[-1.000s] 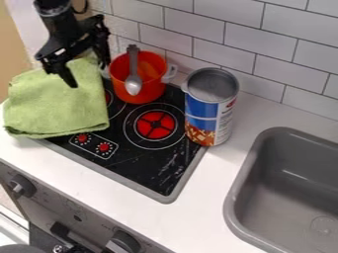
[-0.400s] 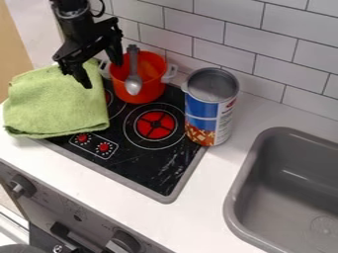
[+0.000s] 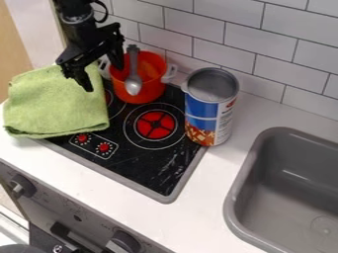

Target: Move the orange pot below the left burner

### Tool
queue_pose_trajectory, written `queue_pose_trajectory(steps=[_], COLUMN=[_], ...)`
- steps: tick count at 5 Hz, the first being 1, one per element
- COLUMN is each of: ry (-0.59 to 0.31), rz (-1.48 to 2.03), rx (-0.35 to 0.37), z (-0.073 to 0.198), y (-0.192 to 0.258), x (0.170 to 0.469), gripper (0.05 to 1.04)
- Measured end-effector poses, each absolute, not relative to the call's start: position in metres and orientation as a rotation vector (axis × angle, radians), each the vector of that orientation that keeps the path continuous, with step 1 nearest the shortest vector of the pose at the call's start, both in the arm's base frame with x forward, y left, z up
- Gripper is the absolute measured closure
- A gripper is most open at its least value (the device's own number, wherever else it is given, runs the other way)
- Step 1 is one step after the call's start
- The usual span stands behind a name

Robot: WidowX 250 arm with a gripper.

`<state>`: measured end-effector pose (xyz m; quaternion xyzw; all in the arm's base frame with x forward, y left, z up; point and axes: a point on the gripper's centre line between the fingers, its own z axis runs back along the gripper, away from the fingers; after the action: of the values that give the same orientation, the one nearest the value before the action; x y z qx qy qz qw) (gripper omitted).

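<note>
Pot (image 3: 147, 91) ungrasped near back edge of stove (image 3: 148, 170), not below left burner (image 3: 107, 98). Gripper (image 3: 104, 76) spread open, empty. Grasp, move, set-down all left.

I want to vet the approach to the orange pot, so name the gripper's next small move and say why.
Probably a small shift toward the orange pot, lining up on its left handle before lowering. The gripper hangs with its fingers apart at the pot's left side, partly over the green towel, and holds nothing.
</note>
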<state>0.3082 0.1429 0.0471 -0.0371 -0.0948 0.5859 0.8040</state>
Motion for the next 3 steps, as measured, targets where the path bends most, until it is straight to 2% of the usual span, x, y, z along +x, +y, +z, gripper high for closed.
queue_pose_trajectory(steps=[1, 2, 3], ry=[-0.203, -0.165, -0.156], rz=[1.25, 1.236, 1.235], rx=[-0.069, -0.09, -0.082], z=[0.043, 0.04, 0.035], y=[0.14, 0.133, 0.129], x=[0.306, 0.303, 0.298], gripper=[0.118, 0.237, 0.523])
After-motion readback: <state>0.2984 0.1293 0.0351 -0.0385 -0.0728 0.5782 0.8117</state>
